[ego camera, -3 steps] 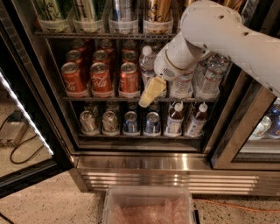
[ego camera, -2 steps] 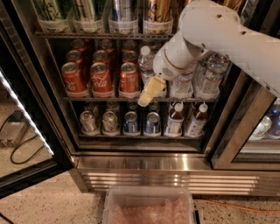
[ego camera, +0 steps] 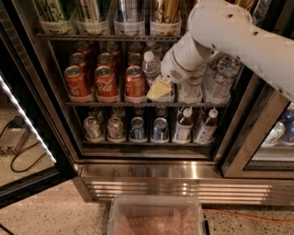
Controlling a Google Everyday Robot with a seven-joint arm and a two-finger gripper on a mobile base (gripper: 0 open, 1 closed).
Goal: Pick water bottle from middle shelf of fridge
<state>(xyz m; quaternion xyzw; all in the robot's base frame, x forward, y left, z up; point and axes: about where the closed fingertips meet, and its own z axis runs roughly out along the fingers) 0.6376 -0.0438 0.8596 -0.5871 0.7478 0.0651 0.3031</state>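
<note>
The fridge point(ego camera: 147, 172) stands open in front of me. Its middle shelf point(ego camera: 105, 103) holds red cola cans point(ego camera: 105, 82) on the left and clear water bottles on the right. One water bottle point(ego camera: 150, 68) with a white cap stands just right of the cans. My white arm reaches in from the upper right. My gripper point(ego camera: 159, 88), with a pale yellow tip, sits at the shelf front, right beside the lower part of that bottle and partly covering it. More water bottles point(ego camera: 220, 78) stand behind the arm.
Tall slim cans point(ego camera: 128, 13) fill the shelf above. Silver and blue cans point(ego camera: 138, 128) and small bottles point(ego camera: 183, 126) fill the shelf below. The open door point(ego camera: 27, 124) with its light strip is at the left. A clear plastic bin point(ego camera: 156, 218) sits on the floor.
The gripper has shifted very slightly up and left against the water bottle. Its fingers have begun closing, and the bottle has tipped slightly left.
</note>
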